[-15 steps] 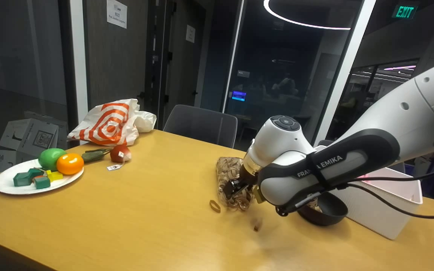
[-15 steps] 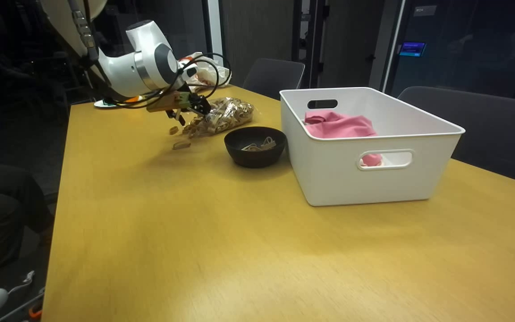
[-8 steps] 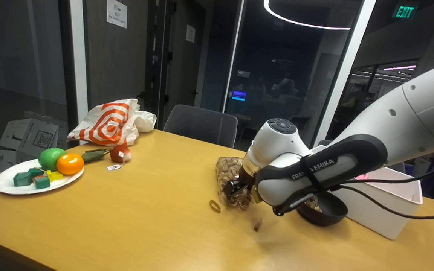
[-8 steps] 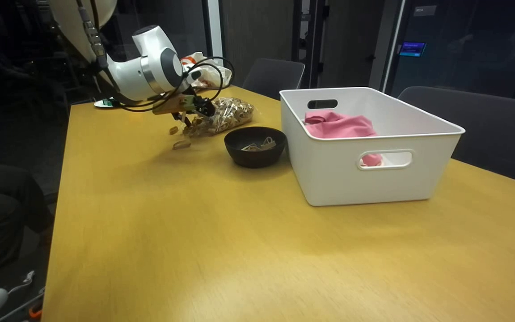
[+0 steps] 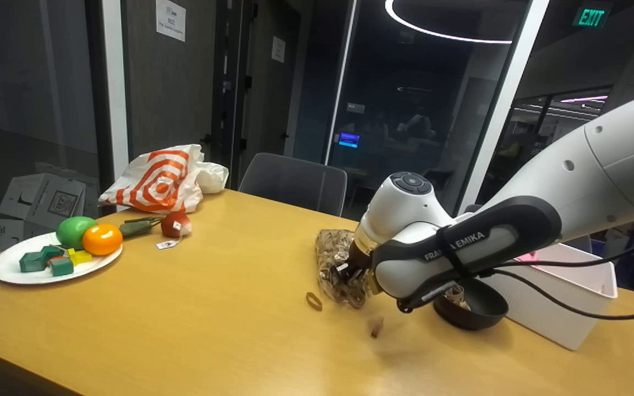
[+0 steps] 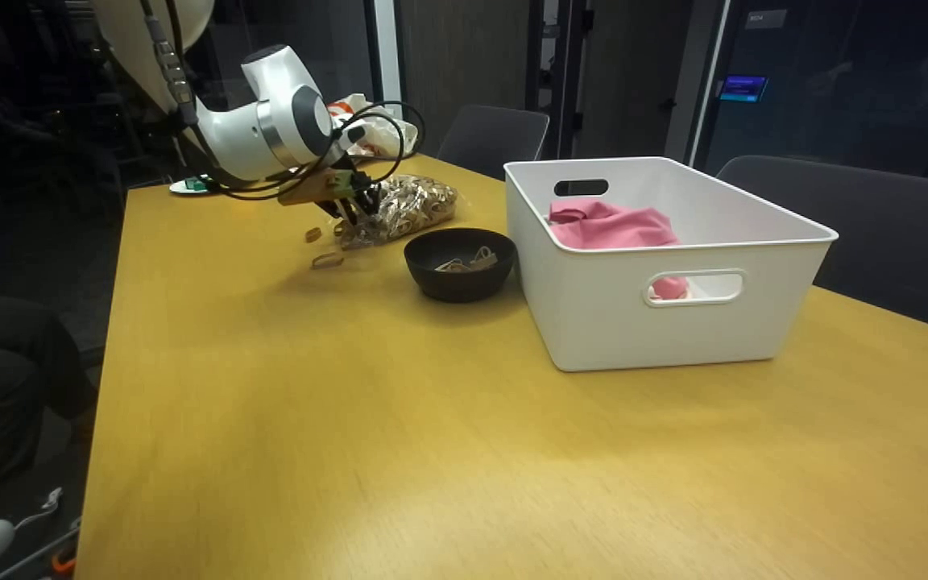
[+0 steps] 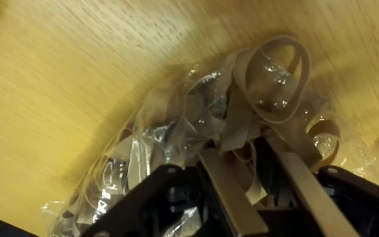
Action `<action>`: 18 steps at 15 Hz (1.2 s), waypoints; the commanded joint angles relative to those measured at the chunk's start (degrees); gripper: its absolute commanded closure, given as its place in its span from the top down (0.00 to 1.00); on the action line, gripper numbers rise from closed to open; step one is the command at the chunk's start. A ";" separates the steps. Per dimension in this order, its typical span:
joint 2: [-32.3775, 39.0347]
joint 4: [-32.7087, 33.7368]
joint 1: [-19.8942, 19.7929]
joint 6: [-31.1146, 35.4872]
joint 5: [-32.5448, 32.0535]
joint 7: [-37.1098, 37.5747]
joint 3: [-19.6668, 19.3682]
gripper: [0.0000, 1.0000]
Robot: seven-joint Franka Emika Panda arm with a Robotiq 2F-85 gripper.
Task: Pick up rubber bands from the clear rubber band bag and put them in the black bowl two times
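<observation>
The clear rubber band bag point(image 5: 329, 247) lies on the table, its mouth end under my gripper point(image 6: 358, 214). Tan rubber bands point(image 7: 275, 108) spill from the crumpled plastic in the wrist view. There, the gripper point(image 7: 248, 153) reaches down into the mouth, jaws partly apart, with folded bands and a loop between them. Whether those bands are pinched does not show clearly; the fingertips are partly buried. Beside the bag stands the black bowl point(image 6: 457, 288), holding a few rubber bands point(image 6: 480, 258). Two loose bands, a tan loop point(image 5: 313, 301) and another loop point(image 5: 376, 327), lie near the bag.
A tall white box point(image 6: 593, 322) with pink cloth point(image 6: 613, 227) stands right beside the bowl. Toward the far end are a plate point(image 5: 6, 269) of toy food, a red toy vegetable point(image 5: 175, 224) and a red-and-white plastic bag point(image 5: 157, 179). Cables point(image 6: 399, 137) loop off the wrist.
The gripper has shifted slightly toward the bag and lower. Within the last half second its jaws have drawn closer together around the bands at the bag's mouth. Bowl and box are unmoved.
</observation>
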 commanded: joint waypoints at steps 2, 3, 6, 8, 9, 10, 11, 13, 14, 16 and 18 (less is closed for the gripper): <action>0.49 1.81 -0.16 -1.30 0.07 1.13 -0.05 0.05; 0.26 1.75 -0.67 -1.67 0.62 0.78 0.58 0.04; -0.59 1.63 -3.91 -3.21 4.28 -2.15 4.67 0.06; -1.00 1.95 -7.76 -5.46 8.80 -5.72 9.59 0.07; -1.20 2.05 -10.44 -6.46 11.97 -8.73 13.02 0.07; -1.20 2.44 -12.14 -7.74 14.37 -10.78 15.16 0.06; -1.25 2.90 -13.18 -8.89 16.01 -12.07 16.35 0.07; -1.73 3.36 -15.03 -10.93 18.69 -14.12 18.19 0.06; -2.08 3.40 -15.59 -11.75 19.47 -14.78 18.61 0.06; -2.99 3.61 -16.58 -14.52 20.94 -15.92 19.42 0.06; -4.21 3.48 -16.85 -18.65 21.48 -16.31 19.20 0.07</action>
